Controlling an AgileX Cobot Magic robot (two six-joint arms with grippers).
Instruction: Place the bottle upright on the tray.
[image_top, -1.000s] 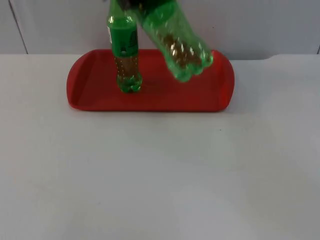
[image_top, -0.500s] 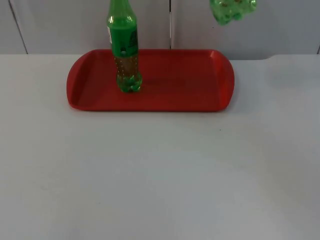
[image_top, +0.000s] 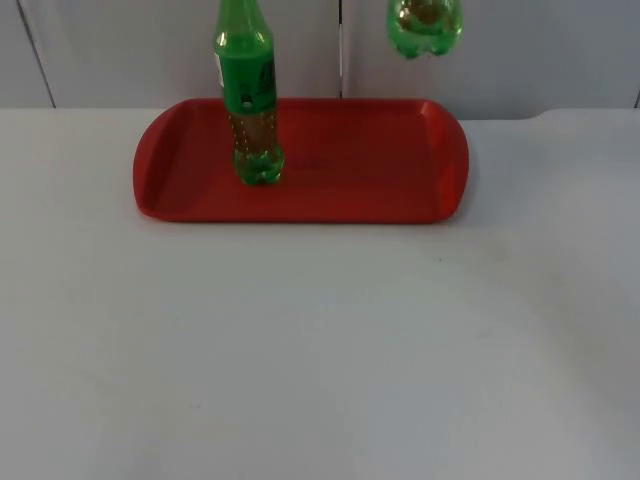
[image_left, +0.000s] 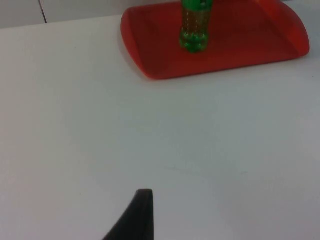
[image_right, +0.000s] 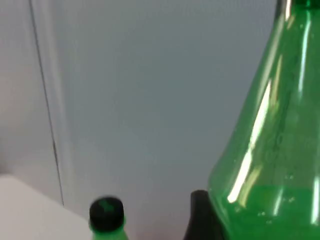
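A green bottle (image_top: 250, 110) with a green label stands upright on the left part of the red tray (image_top: 350, 170); the left wrist view shows the same bottle (image_left: 195, 25) and tray (image_left: 240, 50). A second green bottle (image_top: 424, 25) hangs high above the tray's far right edge, only its base visible. My right gripper is shut on this second bottle (image_right: 270, 150), with one black fingertip (image_right: 200, 215) against its side. Beside it is the standing bottle's cap (image_right: 106, 212). My left gripper (image_left: 142, 215) waits over the table, well short of the tray.
The grey partition wall (image_top: 520, 50) rises directly behind the tray. White table (image_top: 320, 350) stretches wide in front of the tray and on both sides of it.
The held bottle rose from low and tilted over the tray's right half to high by the wall, then shifted slightly left. The standing bottle and tray stayed put.
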